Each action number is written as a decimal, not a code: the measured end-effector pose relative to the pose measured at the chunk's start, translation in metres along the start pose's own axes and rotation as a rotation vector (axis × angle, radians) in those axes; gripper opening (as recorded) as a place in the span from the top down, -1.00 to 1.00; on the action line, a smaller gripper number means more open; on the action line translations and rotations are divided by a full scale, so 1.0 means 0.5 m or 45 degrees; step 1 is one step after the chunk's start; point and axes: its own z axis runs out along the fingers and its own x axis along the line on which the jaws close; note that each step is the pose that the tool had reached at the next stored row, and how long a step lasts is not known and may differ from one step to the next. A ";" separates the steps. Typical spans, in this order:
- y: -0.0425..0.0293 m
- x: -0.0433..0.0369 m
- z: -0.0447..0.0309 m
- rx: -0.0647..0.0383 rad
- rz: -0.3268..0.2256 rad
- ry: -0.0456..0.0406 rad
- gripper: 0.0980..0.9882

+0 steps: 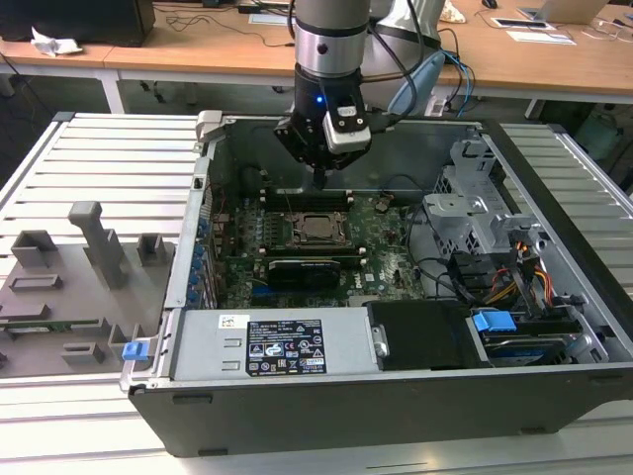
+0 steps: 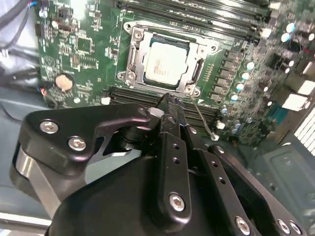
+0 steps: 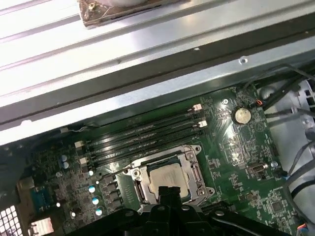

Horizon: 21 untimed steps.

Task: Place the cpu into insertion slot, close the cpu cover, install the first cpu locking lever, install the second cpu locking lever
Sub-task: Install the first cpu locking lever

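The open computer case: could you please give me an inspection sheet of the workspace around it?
Surface: pale grey ribbed table carrying the open black computer case.
Job's things: silver-topped square cpu seated in the dark insertion slot; silver metal frame cpu cover lies down around it.
Clutter: grey moulded fixture blocks at the exterior view's left.
Grippers: black pincer shut, tip close beside the cover.
Cables: multicoloured wire bundle inside the case; blue cables behind the arm.
Surroundings: wooden desks.

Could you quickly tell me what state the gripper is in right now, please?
Gripper: closed, nothing visibly held; its tip is near the seated cpu.
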 end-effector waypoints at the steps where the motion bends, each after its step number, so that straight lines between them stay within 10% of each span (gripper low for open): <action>1: 0.000 0.000 0.000 0.000 -0.036 0.002 0.98; 21: 0.000 0.000 0.000 -0.005 -0.526 0.029 0.98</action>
